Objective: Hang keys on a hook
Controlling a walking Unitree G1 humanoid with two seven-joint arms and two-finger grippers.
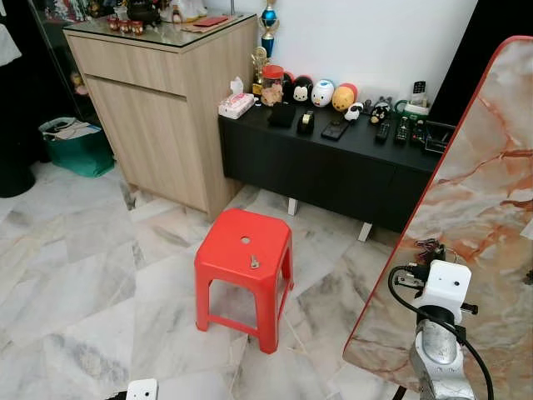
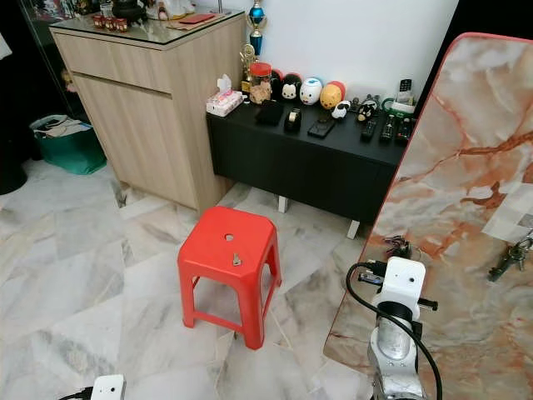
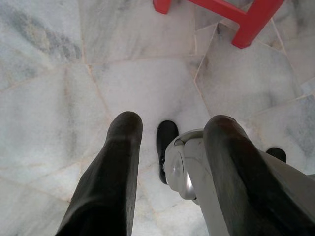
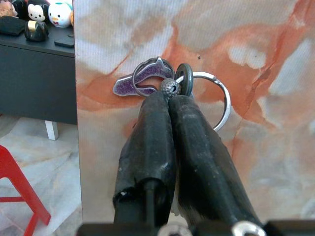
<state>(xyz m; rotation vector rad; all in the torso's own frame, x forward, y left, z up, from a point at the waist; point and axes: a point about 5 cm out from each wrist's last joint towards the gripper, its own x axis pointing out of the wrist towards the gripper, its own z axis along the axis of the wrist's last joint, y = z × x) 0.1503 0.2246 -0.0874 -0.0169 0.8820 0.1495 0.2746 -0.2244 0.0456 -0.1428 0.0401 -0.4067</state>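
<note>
**Keys pinched at marble panel, spare key on stool**

Right end effector (image 4: 170, 93) is clamped tight on a bunch of keys (image 4: 162, 78), fingers pressed together w/ no gap. The bunch incl. a purple glittery charm, a dark round piece and a silver split ring (image 4: 219, 98), held right up against the orange-veined marble panel (image 1: 491, 208). Can't tell whether the bunch touches the panel.

Left end effector (image 3: 167, 147) hangs low over the marble floor (image 3: 59, 98), fingers spread wide, nothing between them.

A red plastic stool (image 1: 244, 271) stands on the floor to the left of the panel; one small key (image 1: 254, 262) lies on its seat nr the centre hole.

Behind: black low cabinet (image 1: 333, 167) w/ toy figures, remotes and a tissue box (image 1: 236, 104) on top. Green bin (image 1: 79, 146) beside the wooden cabinet (image 1: 158, 108), holding papers or similar – contents unclear. Another set of keys (image 2: 510, 257) hangs on the panel.
</note>
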